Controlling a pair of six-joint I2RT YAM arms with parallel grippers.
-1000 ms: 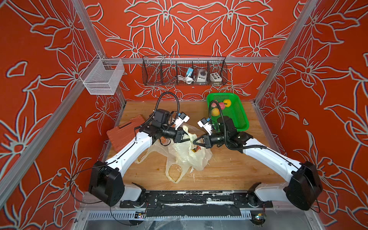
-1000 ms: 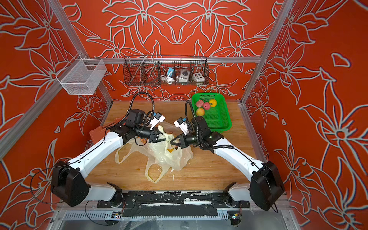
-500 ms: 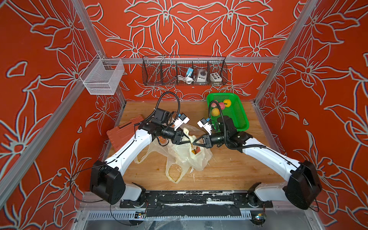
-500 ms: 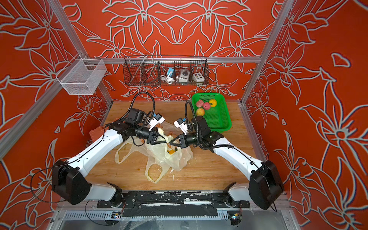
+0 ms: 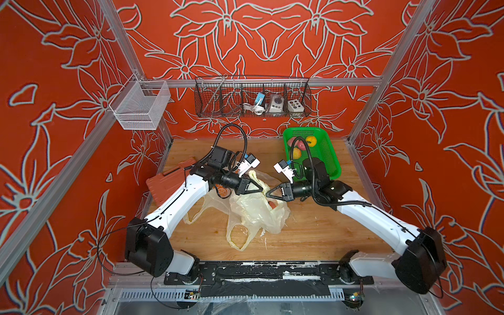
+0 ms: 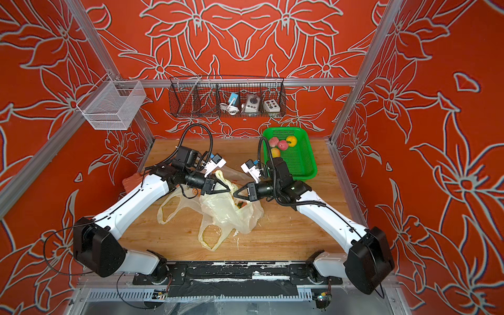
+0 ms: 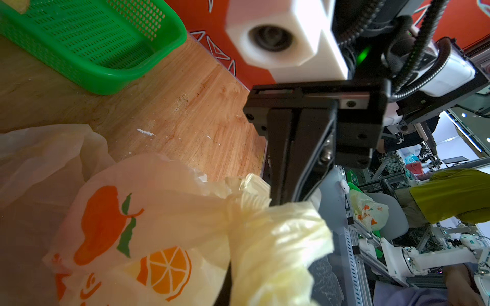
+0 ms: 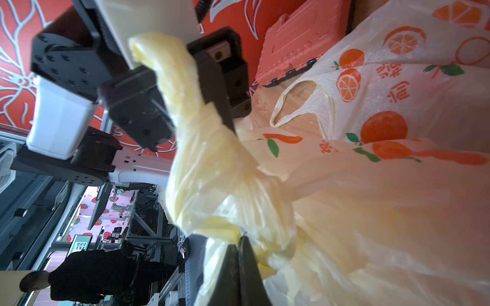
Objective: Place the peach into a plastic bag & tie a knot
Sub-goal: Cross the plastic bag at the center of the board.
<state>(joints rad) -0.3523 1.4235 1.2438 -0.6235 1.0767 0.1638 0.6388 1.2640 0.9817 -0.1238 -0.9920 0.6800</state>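
While your left gripper (image 5: 261, 188) and right gripper (image 5: 268, 194) meet almost tip to tip above the plastic bag (image 5: 253, 215), you have the knot (image 8: 228, 201) sitting right between them. Your left gripper is clamped on a cream handle strand rising out of the knot. Your right gripper is pinched tight on the plastic at the knot's other side. The bag rests on the worktop (image 5: 313, 234) near the green basket (image 5: 327, 147), on the side facing the left arm.

Centre: crumpled cream plastic bags (image 5: 253, 215) fill it.
1 o'clock: green perforated plastic basket (image 5: 326, 158) blocks.
9 o'clock: red ribbed plastic case (image 5: 163, 182) blocks.
5 o'clock: bare wooden table (image 5: 313, 237), open passage.
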